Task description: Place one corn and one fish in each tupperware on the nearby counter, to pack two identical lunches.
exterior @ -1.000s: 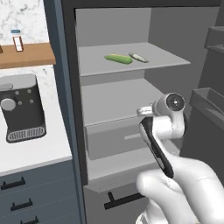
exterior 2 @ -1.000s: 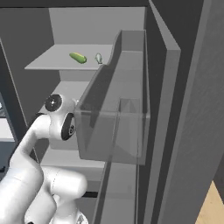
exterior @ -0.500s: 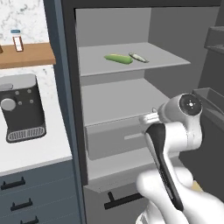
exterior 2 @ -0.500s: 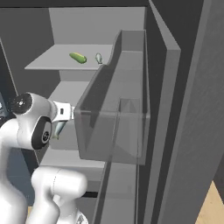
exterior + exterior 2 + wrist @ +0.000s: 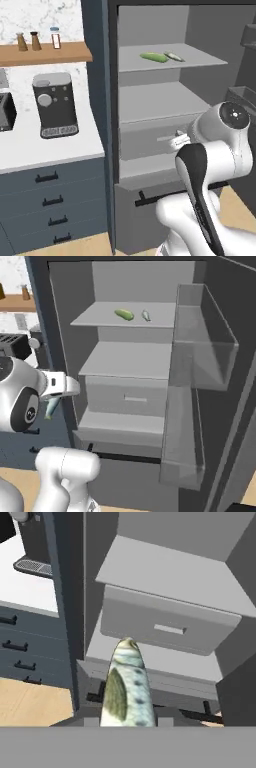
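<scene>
hand view: gripper [image 5: 127, 724] clamped on slender silver-grey fish [image 5: 127, 687], held out before the open fridge's grey drawer [image 5: 170, 629]. judged light, slick, stiff; grip mid-body. green-husked cob [image 5: 153, 57] and second fish [image 5: 173, 56] lie on the far upper shelf [image 5: 200, 59].

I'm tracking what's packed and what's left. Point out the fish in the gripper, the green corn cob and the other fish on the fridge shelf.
Held fish [image 5: 126, 687], hand view, mid-body.
Green corn cob [image 5: 153, 57], left base view, its middle.
Shelf fish [image 5: 173, 56], left base view, mid-body.
</scene>
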Motion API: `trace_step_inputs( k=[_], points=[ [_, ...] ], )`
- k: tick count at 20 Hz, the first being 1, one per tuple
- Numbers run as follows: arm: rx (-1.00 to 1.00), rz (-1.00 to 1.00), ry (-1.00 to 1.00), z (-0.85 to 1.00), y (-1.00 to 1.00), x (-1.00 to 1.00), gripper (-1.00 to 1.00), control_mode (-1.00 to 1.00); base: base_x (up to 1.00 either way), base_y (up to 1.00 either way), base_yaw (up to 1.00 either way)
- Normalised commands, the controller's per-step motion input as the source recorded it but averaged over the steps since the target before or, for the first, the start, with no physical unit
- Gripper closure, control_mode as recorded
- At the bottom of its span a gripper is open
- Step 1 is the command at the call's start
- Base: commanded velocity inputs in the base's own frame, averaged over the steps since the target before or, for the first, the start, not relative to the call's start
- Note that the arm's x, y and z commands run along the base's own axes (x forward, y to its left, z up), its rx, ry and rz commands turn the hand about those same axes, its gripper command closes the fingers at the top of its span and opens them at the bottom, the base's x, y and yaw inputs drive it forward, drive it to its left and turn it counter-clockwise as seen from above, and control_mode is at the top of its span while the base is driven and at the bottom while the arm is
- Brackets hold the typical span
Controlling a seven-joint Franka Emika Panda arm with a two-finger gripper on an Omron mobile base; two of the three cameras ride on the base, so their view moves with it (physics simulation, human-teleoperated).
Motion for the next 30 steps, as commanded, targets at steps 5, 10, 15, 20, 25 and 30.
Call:
trace_step_inputs(
  k=[5, 10, 15, 20, 25, 30],
  points=[
    [0.0, 0.0, 0.0, 0.0, 0.0, 0.0, 1.0, 1.0, -0.27, 1.0, 0.31],
    [0.0, 0.0, 0.0, 0.0, 0.0, 0.0, 1.0, 1.0, 0.11, 1.0, 0.2],
    [0.0, 0.0, 0.0, 0.0, 0.0, 0.0, 1.0, 1.0, 0.57, 1.0, 0.08],
    [0.0, 0.0, 0.0, 0.0, 0.0, 0.0, 1.0, 1.0, 0.86, 1.0, -0.02],
    [0.0, 0.0, 0.0, 0.0, 0.0, 0.0, 1.0, 1.0, 0.67, 1.0, -0.16],
    [0.0, 0.0, 0.0, 0.0, 0.0, 0.0, 1.0, 1.0, 0.54, 1.0, -0.17]
  ],
)
